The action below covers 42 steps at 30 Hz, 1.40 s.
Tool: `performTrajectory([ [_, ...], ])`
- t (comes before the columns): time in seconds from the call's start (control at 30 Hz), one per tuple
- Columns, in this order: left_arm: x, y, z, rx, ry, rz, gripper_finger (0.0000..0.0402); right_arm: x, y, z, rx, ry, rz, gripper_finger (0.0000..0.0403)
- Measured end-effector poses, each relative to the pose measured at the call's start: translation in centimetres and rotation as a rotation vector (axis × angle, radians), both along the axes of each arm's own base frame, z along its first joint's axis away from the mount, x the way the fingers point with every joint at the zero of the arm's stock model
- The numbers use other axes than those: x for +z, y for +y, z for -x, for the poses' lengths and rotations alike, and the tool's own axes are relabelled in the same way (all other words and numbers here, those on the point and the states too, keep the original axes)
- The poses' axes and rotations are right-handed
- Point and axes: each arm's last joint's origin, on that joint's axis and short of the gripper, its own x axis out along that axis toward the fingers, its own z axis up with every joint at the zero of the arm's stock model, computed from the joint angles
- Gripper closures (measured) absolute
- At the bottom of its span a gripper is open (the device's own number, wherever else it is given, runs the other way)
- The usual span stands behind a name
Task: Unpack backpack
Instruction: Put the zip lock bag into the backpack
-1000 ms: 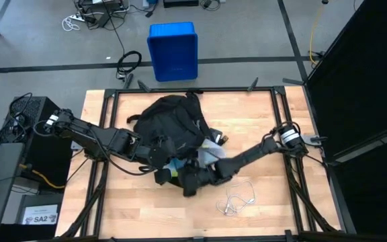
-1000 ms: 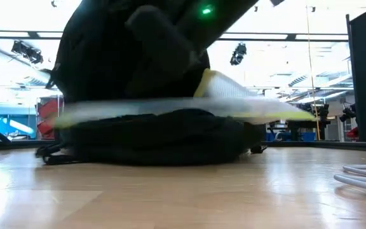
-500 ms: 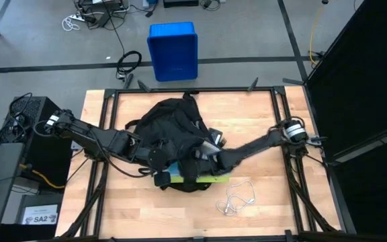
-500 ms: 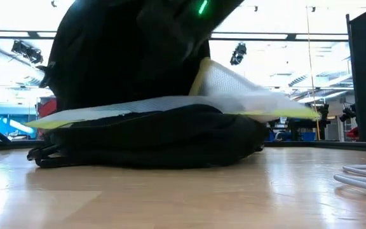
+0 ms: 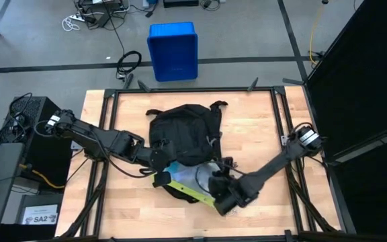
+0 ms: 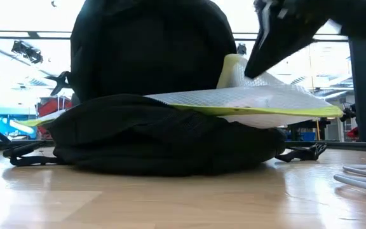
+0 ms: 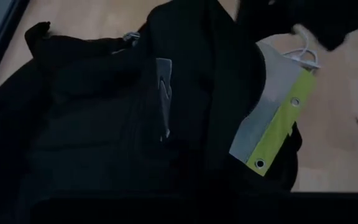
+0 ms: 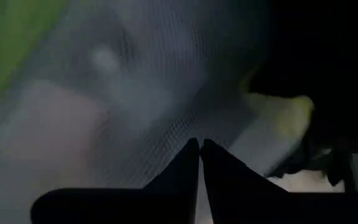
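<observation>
Shut and empty above mesh pouch (image 8: pixel 135 106), right claw (image 8: pixel 199 149) (wrist view only).

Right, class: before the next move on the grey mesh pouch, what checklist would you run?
1. Right gripper shut on the grey mesh pouch with yellow-green edge: not ok, it is shut and empty above it.
2. Pouch free of the large black fabric backpack: not ok, it lies across it.
3. Left gripper shut at the backpack's near edge: ok.
4. Left gripper actually holding fabric: cannot tell.
5. White cable on the wooden table apart from the pouch: ok.
</observation>
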Motion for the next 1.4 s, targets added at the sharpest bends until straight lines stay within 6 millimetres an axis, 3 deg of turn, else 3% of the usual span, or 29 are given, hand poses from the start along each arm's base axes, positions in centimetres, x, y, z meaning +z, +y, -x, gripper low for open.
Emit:
performTrajectory([
  [0.2,0.0,0.1,0.0,0.011,-0.004,-0.005,0.0396,2.3,2.4,2.4,0.091,-0.064,-0.057,0.0403],
  [0.33,-0.5,0.0,0.0,0.014,0.006,-0.008,0.0396,2.3,3.5,3.4,0.119,0.002,-0.186,0.0403],
  [0.43,-1.1,0.0,0.0,0.014,0.021,-0.014,0.0396,1.0,4.3,3.3,0.114,0.082,-0.289,0.0403],
  [0.63,-1.2,0.0,-0.2,0.013,0.002,-0.007,0.0396,-2.3,4.3,1.3,0.118,0.123,-0.254,0.0403],
  [0.83,-1.2,0.0,-0.2,0.005,0.008,-0.001,0.0396,-4.0,2.1,-2.9,0.163,0.049,-0.213,0.0403],
  [1.03,-1.2,-0.2,-0.2,-0.018,0.006,0.029,0.0396,-4.3,-1.9,-6.4,0.135,-0.020,-0.158,0.0403],
  [1.4,-1.2,-0.5,-0.2,-0.030,0.006,0.051,0.0396,-3.9,-9.6,-9.1,-0.114,-0.097,0.008,0.0403],
])
